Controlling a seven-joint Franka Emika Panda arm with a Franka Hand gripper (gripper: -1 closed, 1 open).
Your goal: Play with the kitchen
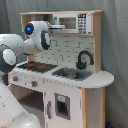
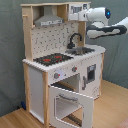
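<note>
One arm: a white Franka Panda arm point(image 1: 22, 47) is seen raised at the upper shelf of the kitchen in both exterior views.
Kitchen: the tall light-wood and white toy play kitchen point(image 1: 75, 85) is stood on a wooden floor point(image 2: 112, 107) before a grey backdrop.
End effector: the end effector point(image 2: 80, 13) is held against the top shelf, beside the white microwave panel point(image 1: 75, 22); how far it is opened cannot be told, nor whether anything is held.
Hob: the black-red hob point(image 2: 52, 59) is set beside the sink point(image 1: 72, 74).
Tap: the black curved tap point(image 1: 84, 59) is stood upright behind the sink.
Hood: the grey hood point(image 2: 49, 21) is hung over the hob.
Oven door: the windowed oven door point(image 2: 70, 102) is swung down, open, in the second exterior view.
Knobs: round knobs point(image 2: 57, 75) are set in the front panel below the hob.
</note>
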